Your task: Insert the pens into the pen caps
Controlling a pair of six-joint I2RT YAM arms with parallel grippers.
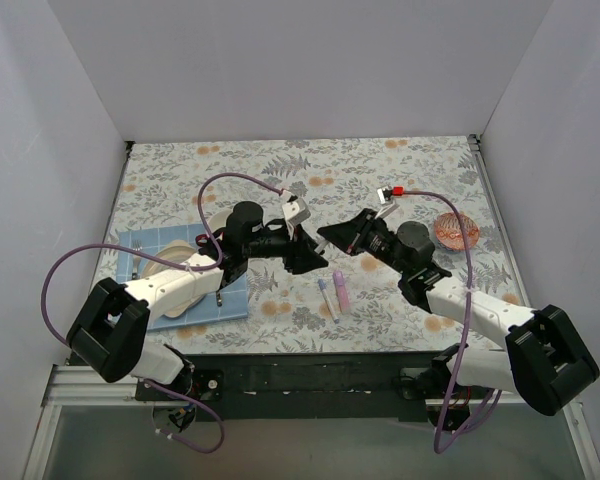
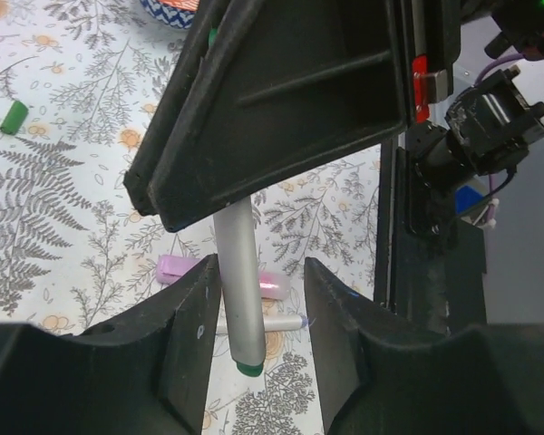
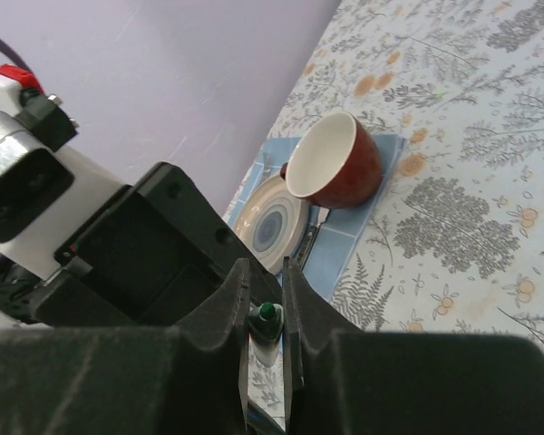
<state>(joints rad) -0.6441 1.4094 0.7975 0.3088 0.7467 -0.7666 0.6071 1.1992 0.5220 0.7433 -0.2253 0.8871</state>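
Note:
My two grippers meet over the middle of the table. The right gripper (image 3: pixel 265 299) is shut on a white pen with a green tip (image 3: pixel 267 314). That pen (image 2: pixel 236 281) hangs down between the fingers of my left gripper (image 2: pixel 263 335), which is open; the barrel rests against the left finger with a gap on the other side. On the table below lie a pink pen (image 1: pixel 341 291) and a slim white pen (image 1: pixel 326 297). A green pen cap (image 2: pixel 14 117) lies on the cloth to the left. In the top view the left gripper (image 1: pixel 307 258) and right gripper (image 1: pixel 330 236) nearly touch.
A blue mat (image 1: pixel 230 305) at the left carries a plate (image 3: pixel 276 222), a red cup (image 3: pixel 335 163) and a fork (image 1: pixel 137 257). A round reddish object (image 1: pixel 455 230) sits at the right. White walls close in the flowered table.

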